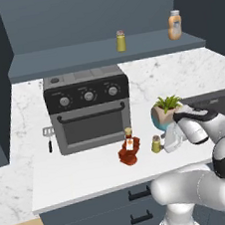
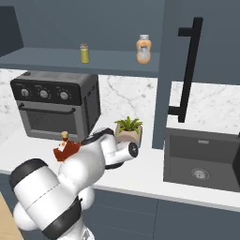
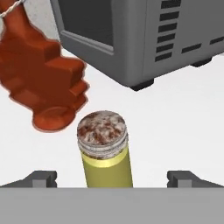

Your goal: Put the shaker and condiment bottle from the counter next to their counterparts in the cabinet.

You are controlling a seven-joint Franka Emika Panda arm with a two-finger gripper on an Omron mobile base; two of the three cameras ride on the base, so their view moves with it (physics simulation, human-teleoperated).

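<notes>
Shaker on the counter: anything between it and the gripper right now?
Nothing visible. In the hand view the shaker stands upright between the open gripper's fingertips, with bare counter on both sides. The condiment bottle sits beside it, off the approach line, and the toaster oven is further back.

A white marble counter (image 1: 83, 178) carries a black toaster oven (image 1: 90, 115). At its five o'clock stands a red-brown condiment bottle (image 1: 129, 150), a small shaker (image 1: 156, 144) just beside it at three o'clock. The pincer (image 1: 169, 141) reaches the shaker. Above, a cabinet shelf (image 1: 67, 60) holds another shaker (image 1: 120, 41) and an orange bottle (image 1: 174, 25).
</notes>
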